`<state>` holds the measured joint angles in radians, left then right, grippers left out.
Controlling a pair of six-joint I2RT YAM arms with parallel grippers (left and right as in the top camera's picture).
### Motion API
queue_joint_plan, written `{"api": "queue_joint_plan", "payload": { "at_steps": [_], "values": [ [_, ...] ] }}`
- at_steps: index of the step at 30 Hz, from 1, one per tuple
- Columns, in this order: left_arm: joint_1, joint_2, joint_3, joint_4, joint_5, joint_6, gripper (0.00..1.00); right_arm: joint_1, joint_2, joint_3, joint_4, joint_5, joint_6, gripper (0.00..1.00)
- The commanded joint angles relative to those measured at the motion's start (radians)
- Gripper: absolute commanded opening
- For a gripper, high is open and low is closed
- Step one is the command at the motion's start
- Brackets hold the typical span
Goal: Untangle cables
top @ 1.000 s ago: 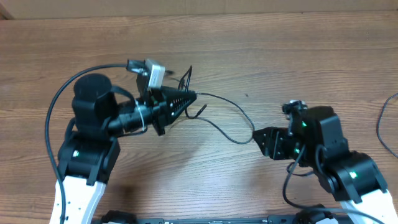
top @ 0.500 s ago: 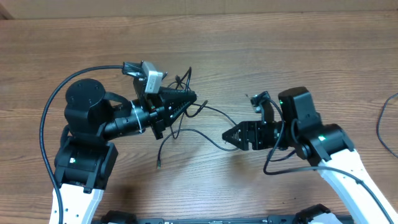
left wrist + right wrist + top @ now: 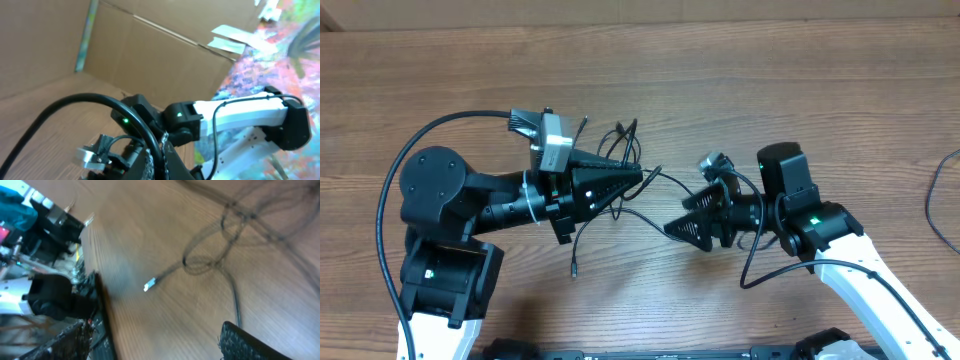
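Now the overhead shot, and the big mover is the right gripper [image 3: 676, 214]. A second ago it sat back at the lower right; it has swept in to the middle of the frame, and its fingers have spread wide as it came. Nothing between them yet.

The left gripper [image 3: 638, 180] has its fingers pressed together, clamped on the cables [image 3: 622, 132]. Their loops stick up just above its tip, left of centre. It has raised the bundle since a second ago, so one strand now hangs free, with its plug [image 3: 573, 268] down on the table [image 3: 800, 90] at lower centre. That looks good for the job: one arm holds the tangle, the other lines up to pick a strand.

The left arm reaches right across the frame, nearly level. The right arm reaches left, its wedge tips pointing at the strands beneath the left gripper.

Over to the left wrist view, tilted up into the room. It shows a cardboard wall [image 3: 150, 55], the white right arm [image 3: 240, 112] at the right, and a thick black lead [image 3: 75, 102] arcing from the lower left. The thin cables cannot be made out here.

Then the right wrist view, blurred with motion. The cables [image 3: 220, 255] loop at the upper right, the plug [image 3: 149, 285] lies at centre, and one finger pad [image 3: 250, 342] shows at the lower right, clear of them.
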<state>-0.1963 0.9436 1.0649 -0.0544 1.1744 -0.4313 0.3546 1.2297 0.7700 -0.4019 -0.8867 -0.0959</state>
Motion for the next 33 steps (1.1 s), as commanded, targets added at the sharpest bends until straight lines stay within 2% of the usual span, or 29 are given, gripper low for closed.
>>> {"api": "queue_joint_plan", "payload": {
  "at_steps": [1,3,5,8,11,14,17,23,28,31,32,33],
  "values": [
    [0.002,-0.013,0.011,0.066,0.058,-0.08,0.05,0.022,0.0,0.003,0.095,-0.031,-0.063,0.8],
    [0.002,-0.013,0.011,0.142,0.074,-0.129,0.05,0.061,0.014,0.003,0.179,-0.015,-0.063,0.78],
    [0.002,-0.013,0.011,0.213,0.082,-0.183,0.05,0.109,0.034,0.003,0.247,0.091,-0.062,0.69],
    [0.002,-0.013,0.011,0.28,0.095,-0.247,0.05,0.173,0.055,0.003,0.315,0.345,-0.058,0.69],
    [0.002,-0.013,0.011,0.326,0.129,-0.278,0.05,0.225,0.073,0.003,0.406,0.508,-0.055,0.69],
    [0.002,-0.013,0.011,0.34,0.147,-0.292,0.05,0.267,0.093,0.003,0.514,0.565,-0.054,0.69],
    [0.002,-0.013,0.011,0.349,0.154,-0.295,0.04,0.301,0.129,0.003,0.599,0.57,-0.034,0.6],
    [0.002,-0.013,0.011,0.351,0.158,-0.31,0.05,0.324,0.256,0.003,0.698,0.592,-0.006,0.59],
    [0.002,-0.013,0.011,0.352,0.21,-0.31,0.05,0.324,0.347,0.003,0.809,0.779,-0.006,0.55],
    [0.002,-0.013,0.011,0.352,0.218,-0.309,0.05,0.324,0.367,0.003,0.843,0.801,-0.006,0.44],
    [0.002,-0.013,0.011,0.352,0.217,-0.309,0.05,0.324,0.367,0.003,0.843,0.801,-0.006,0.34],
    [0.002,-0.013,0.011,0.351,0.218,-0.305,0.05,0.324,0.367,0.003,0.843,0.803,-0.006,0.2]
  ]
}}
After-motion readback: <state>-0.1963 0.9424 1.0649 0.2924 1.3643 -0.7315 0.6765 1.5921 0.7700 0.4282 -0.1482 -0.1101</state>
